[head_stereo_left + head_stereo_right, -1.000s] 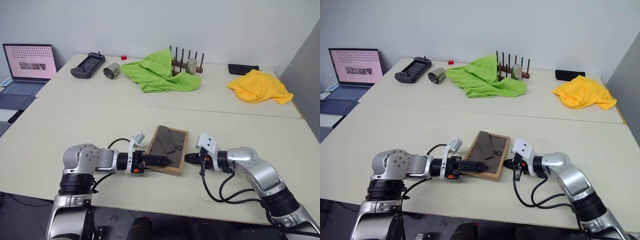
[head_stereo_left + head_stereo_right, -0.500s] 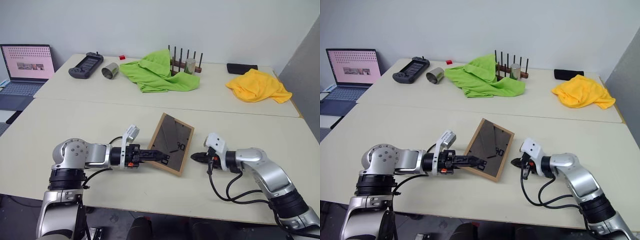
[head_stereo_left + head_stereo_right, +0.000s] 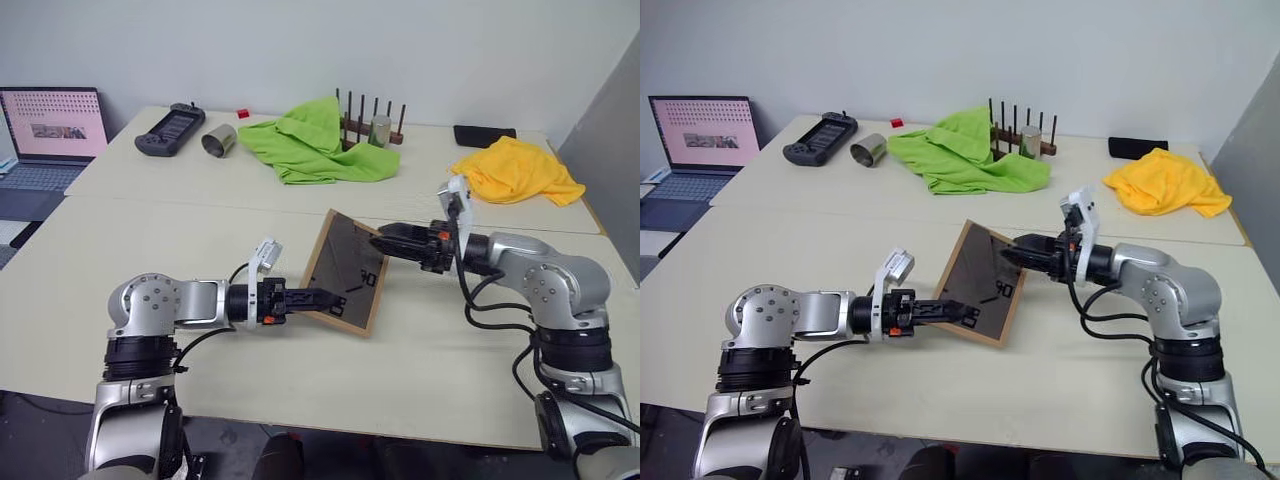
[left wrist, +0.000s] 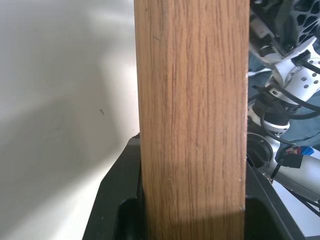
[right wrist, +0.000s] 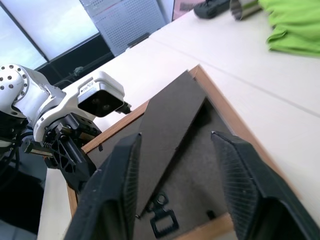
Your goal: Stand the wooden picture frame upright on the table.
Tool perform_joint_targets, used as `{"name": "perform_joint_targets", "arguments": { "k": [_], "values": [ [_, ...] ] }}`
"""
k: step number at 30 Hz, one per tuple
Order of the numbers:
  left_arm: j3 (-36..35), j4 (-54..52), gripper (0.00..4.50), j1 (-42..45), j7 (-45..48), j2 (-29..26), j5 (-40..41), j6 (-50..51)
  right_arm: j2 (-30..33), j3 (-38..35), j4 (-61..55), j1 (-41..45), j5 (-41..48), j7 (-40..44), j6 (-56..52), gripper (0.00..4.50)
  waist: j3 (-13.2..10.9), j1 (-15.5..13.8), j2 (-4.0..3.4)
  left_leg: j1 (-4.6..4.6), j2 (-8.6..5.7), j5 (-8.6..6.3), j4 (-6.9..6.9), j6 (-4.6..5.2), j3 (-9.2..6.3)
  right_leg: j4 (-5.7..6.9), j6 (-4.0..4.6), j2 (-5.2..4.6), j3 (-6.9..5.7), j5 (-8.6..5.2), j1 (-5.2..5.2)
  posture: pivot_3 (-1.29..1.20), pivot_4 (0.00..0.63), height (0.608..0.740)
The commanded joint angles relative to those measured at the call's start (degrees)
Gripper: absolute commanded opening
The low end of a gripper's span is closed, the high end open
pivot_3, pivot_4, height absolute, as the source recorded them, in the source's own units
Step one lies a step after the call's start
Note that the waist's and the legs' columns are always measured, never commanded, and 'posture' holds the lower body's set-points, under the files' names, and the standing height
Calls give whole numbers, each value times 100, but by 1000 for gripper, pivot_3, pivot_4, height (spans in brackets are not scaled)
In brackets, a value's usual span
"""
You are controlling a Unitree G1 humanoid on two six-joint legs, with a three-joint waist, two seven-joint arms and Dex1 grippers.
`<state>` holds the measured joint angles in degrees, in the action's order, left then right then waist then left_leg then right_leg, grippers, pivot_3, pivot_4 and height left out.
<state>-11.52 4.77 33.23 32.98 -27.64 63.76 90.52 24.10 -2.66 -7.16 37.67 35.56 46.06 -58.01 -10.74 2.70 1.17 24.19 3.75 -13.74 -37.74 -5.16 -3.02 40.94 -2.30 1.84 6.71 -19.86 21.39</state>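
Tilted up since lying flat, frame (image 3: 345, 273) stands on cream table (image 3: 150, 250); left gripper (image 3: 325, 297) clamps it, right gripper (image 3: 388, 242) gapes beside it.

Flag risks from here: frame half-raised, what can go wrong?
The picture frame is tilted, near edge on the table, gripped only at one side rail by the left gripper; it could pivot or slip. The right gripper is open at the stand flap, supporting nothing, and may knock it.

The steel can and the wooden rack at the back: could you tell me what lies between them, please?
A crumpled green cloth lies between the can and the rack, its edge against the rack, as the left eye view shows.
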Motion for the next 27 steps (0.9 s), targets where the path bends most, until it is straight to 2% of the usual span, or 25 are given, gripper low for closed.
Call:
{"name": "perform_joint_targets", "arguments": {
  "k": [1, 6, 9, 17, 20, 24, 27],
  "values": [
    [-163, -212, 1292, 133, -23, 99, -9, -193, -191, 393, 77, 228, -127, -67, 199, 3281, 0, 4, 0, 6, -1, 0, 0, 0, 1, 0, 0, -2, 1, 0, 4, 0, 150, 740],
    [-230, -242, 1292, 150, -35, 145, -45, -219, -248, 557, 320, 298, -326, -135, 459, 4422, -1, 14, -1, 12, 0, 0, -1, -1, -2, -1, 0, -2, -4, 0, 10, 0, 150, 740],
    [-257, -295, 1292, 121, -49, 169, -41, -191, -301, 597, 260, 308, -218, -78, 429, 4422, -1, 16, -1, 13, 0, 0, -1, -1, -2, -4, 0, -2, -4, 0, 9, 0, 150, 740],
    [-342, -325, 1292, 48, -115, 210, -97, -126, -371, 211, -430, 227, 1080, 197, -594, 4422, -1, 24, -2, 17, 0, 1, -1, -1, -9, -4, 0, -3, -12, 0, 9, 0, 150, 740],
    [-380, -355, 1292, 16, -115, 227, -82, -54, -196, 65, -436, 167, 1278, 220, -797, 4422, -1, 20, -2, 17, -1, 0, -1, -1, -10, -6, 0, -4, -13, 0, 7, 0, 150, 740],
    [-711, -154, 1292, 120, -253, 437, 53, 127, 239, 58, -400, -65, 998, 213, -560, 4422, -1, 11, -2, 17, -2, 0, -2, 0, -9, -7, -1, -4, -13, -1, 7, 0, 150, 740],
    [-678, -156, 1292, 63, -248, 359, 230, 197, 655, -88, -397, -252, 988, 308, -460, 4422, -2, 14, -1, 20, -3, 0, -2, 0, -8, -11, -1, -4, -12, -1, 8, 0, 150, 740]
  ]
}}
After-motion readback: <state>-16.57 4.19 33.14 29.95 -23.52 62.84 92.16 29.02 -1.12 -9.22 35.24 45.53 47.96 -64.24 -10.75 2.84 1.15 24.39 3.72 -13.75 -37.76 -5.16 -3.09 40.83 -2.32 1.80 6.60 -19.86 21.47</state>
